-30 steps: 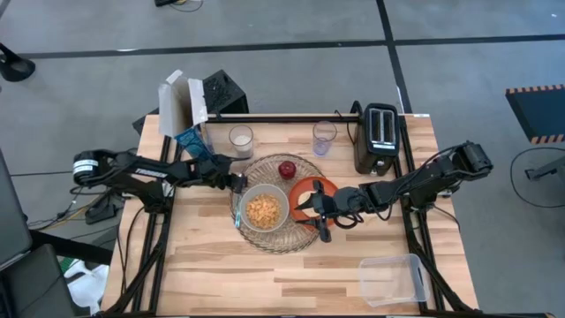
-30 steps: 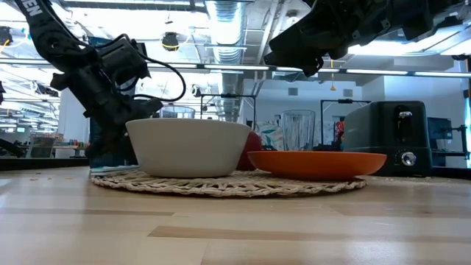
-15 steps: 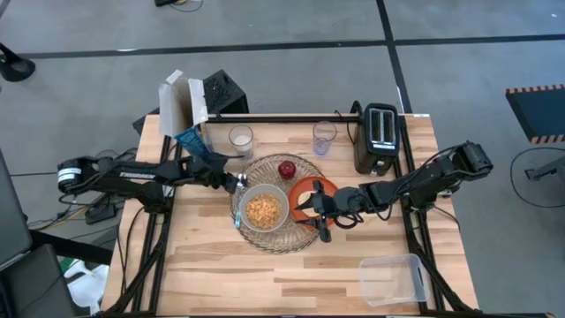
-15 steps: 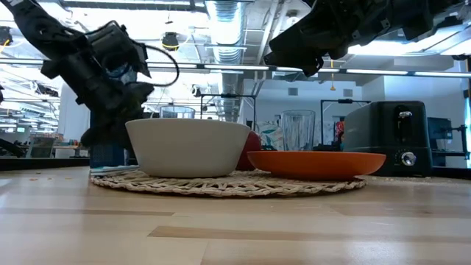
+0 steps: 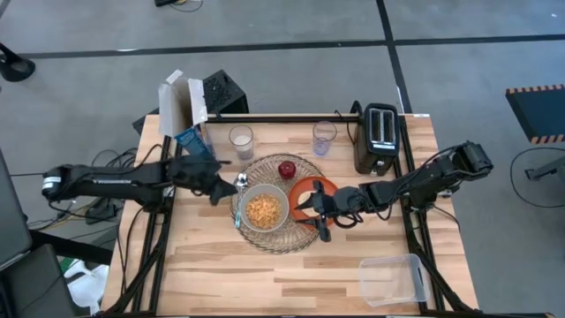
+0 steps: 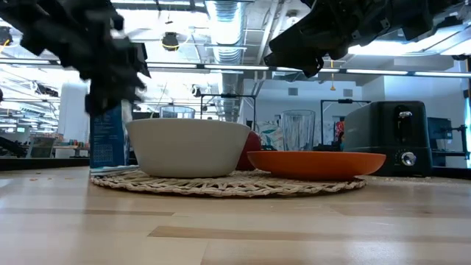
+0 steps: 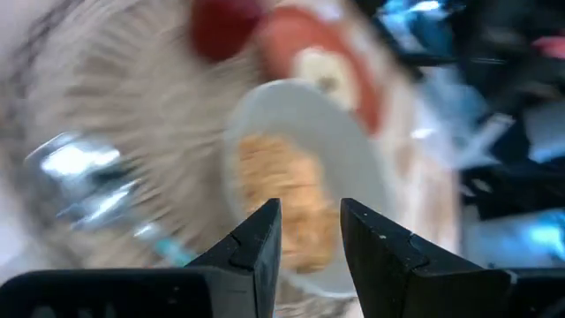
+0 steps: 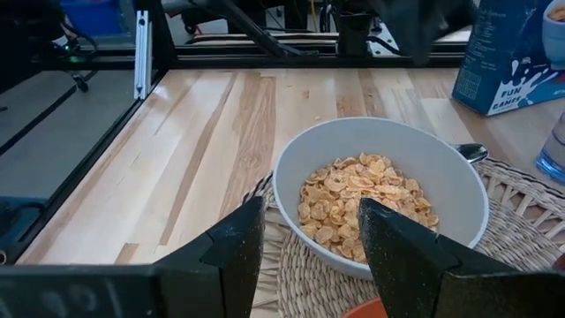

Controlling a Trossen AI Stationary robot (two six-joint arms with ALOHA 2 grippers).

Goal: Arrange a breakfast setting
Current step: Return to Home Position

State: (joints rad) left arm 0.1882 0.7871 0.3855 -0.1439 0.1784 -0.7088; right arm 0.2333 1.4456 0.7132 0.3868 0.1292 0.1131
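The round woven mat lies mid-table. On it stand the pale grey bowl of cereal flakes, the orange plate and the red apple. The metal spoon lies on the mat's left edge beside the bowl. A pale round thing, perhaps the bagel, lies on the plate, blurred. My left gripper is open and empty, just left of the spoon. My right gripper is open and empty above the plate, facing the bowl.
A blue-and-white cereal box stands at the far left. A glass of milk and an empty glass stand behind the mat. The black toaster is at the far right. A clear plastic tub lies near the front right corner.
My left gripper has risen. The spoon has stayed on the mat beside the bowl. My right arm has kept still.
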